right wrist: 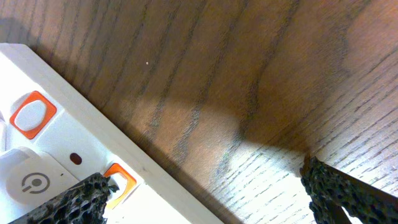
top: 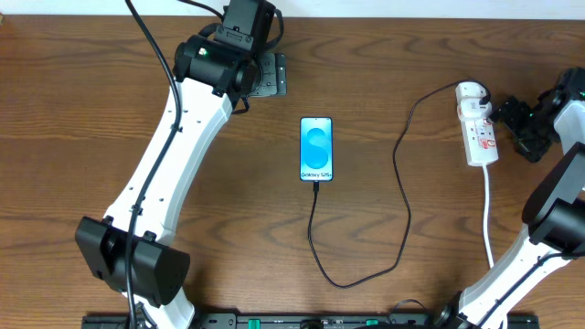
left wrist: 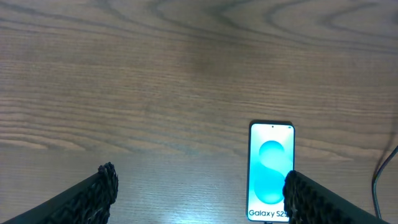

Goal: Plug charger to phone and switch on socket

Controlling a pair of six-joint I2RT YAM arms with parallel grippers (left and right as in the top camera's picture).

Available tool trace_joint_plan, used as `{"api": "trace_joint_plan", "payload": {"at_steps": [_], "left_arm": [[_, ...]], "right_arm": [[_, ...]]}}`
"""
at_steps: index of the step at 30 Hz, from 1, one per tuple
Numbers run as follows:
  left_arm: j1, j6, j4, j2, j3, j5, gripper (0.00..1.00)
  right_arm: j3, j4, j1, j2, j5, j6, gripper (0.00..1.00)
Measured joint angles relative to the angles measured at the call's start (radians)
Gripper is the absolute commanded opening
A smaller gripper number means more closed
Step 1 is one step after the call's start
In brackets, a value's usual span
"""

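The phone (top: 316,149) lies flat mid-table, blue screen up, and shows in the left wrist view (left wrist: 270,172). The thin black charger cable (top: 399,183) runs from the phone's near end, loops toward me, then up to the white adapter (top: 472,93) on the socket (top: 480,132), a white power strip at the right. My left gripper (top: 265,75) is open and empty, left of and beyond the phone. My right gripper (top: 516,123) is open beside the socket's right edge. In the right wrist view one finger overlaps an orange-rimmed switch (right wrist: 119,180) on the socket (right wrist: 62,149).
The socket's thick white cord (top: 487,215) trails toward the near edge beside my right arm. Another orange-rimmed switch (right wrist: 34,114) sits further along the strip. The wooden table (top: 228,201) lies between the arms.
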Motion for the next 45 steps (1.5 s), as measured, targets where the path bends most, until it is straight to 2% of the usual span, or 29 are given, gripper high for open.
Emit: {"api": "trace_joint_plan", "payload": {"at_steps": [31,45], "left_arm": [[0.000,0.000,0.000,0.000,0.000,0.000,0.87],[0.000,0.000,0.000,0.000,0.000,0.000,0.87]], "right_arm": [[-0.015,0.026,0.008,-0.003,0.014,0.006,0.99],[-0.018,-0.023,0.008,-0.011,-0.011,0.008,0.99]]}}
